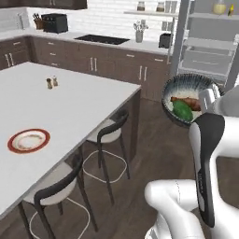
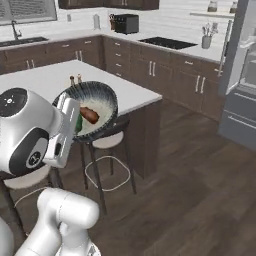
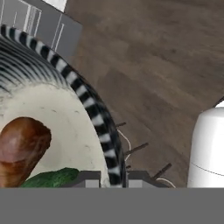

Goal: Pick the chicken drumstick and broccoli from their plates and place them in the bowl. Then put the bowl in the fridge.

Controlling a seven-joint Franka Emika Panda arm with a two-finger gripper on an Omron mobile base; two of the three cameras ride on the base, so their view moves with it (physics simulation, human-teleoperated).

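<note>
The gripper (image 3: 111,177) is clamped narrow on the rim of the bowl (image 1: 189,84), one dark finger (image 3: 87,178) inside the wall and the other outside, holding it up off the floor beside the island counter (image 1: 70,98). The bowl is round and deep, its outer wall dark with pale streaks that read as stripes up close, its inside whitish and speckled. It tips toward the base cameras, so its contents show.

Inside lie the chicken drumstick (image 1: 186,101) – smooth, glossy reddish-brown, rounded at its thick end – and the broccoli (image 1: 183,110), a green lump touching the drumstick. In the hand view the broccoli is mostly cut off by the bottom edge, and the drumstick's thin end cannot be made out.

On the flat pale counter sits a white plate with a red-orange rim (image 1: 28,140), bare, with two small shakers (image 1: 52,82) farther back. Two dark-framed stools (image 1: 105,135) with pale seats stand along the counter's edge.

The fridge (image 1: 205,42) stands open across the floor from the bowl – pale grey shelves, its top cut off by the frame. The robot's white wrist hides the bowl's near rim in both base views.
</note>
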